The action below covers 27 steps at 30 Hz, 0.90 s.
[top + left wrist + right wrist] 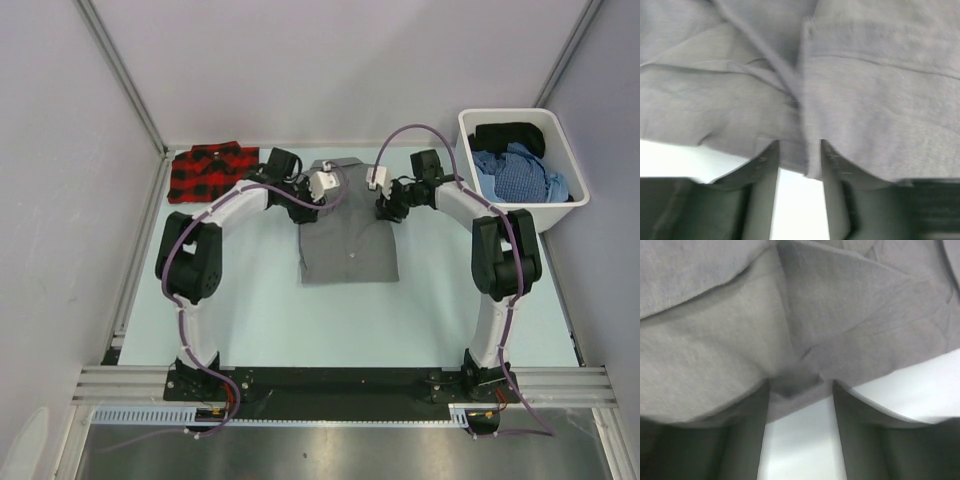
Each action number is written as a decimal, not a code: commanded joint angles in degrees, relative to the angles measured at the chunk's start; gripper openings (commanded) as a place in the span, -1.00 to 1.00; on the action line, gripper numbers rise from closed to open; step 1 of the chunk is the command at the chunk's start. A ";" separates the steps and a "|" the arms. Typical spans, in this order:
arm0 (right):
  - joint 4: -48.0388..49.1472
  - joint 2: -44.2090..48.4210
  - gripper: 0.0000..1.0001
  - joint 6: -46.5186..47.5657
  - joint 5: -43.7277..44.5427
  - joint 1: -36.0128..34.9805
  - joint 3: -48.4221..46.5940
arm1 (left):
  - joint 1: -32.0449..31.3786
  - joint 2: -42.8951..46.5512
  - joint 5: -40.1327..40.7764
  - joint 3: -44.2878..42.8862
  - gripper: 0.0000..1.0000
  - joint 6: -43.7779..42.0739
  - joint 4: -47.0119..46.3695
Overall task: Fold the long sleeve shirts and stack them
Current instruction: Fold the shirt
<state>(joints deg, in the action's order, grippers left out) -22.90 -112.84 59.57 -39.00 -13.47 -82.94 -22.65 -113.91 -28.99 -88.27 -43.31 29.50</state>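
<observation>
Both wrist cams just full of grey shirt [865,100], left pincer [799,155] and right pincer [801,385] each open above it, overhead shows two shirts total, grey mid-worktop [250,320], plaid shirt [210,170] at 10 o'clock, one white bin [545,205] at 2 o'clock

You get bright, even overhead light — soft shadows hug the plain mid-grey cloth shirt [348,240] on the pale table [260,320]. Both wrist views are blurred: cloth just beyond the dark fingers [762,200] smears, and the table between them glares white.
</observation>
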 commanded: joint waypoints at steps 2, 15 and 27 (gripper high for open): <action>-3.02 4.90 0.36 -8.12 3.84 2.92 -3.89 | 6.03 6.04 -2.11 -0.87 0.07 14.63 -1.99; -13.50 9.65 0.03 -38.99 -10.73 3.91 1.46 | 8.77 13.55 -18.99 23.84 0.33 47.24 -9.53; -10.50 1.22 -0.26 -37.33 -3.37 -0.15 4.63 | 9.29 4.48 -22.34 18.05 -0.51 58.07 -18.15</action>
<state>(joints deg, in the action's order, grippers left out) -34.61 -108.16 22.81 -45.30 -15.07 -77.67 -13.96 -108.88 -47.86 -66.83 9.63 16.91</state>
